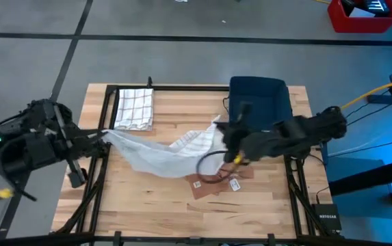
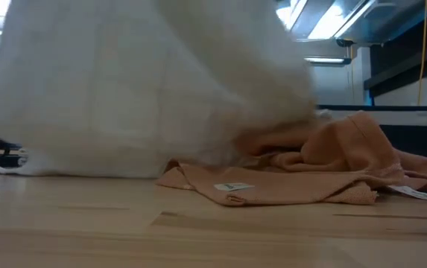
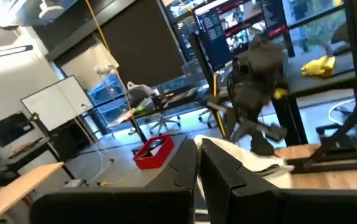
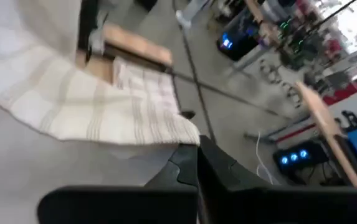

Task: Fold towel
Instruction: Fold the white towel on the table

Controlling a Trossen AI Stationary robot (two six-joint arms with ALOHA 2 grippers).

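Both grippers, left gripper & right gripper, clamped on white towel; keep it taut, lower evenly w/o snagging the orange cloth

A robotics lab — monitors, a whiteboard, office chairs and a concrete floor.

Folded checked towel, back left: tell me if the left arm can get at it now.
Probably not yet: the left gripper is shut on the white towel, stretched to the right gripper. The folded checked towel lies close, nothing between.
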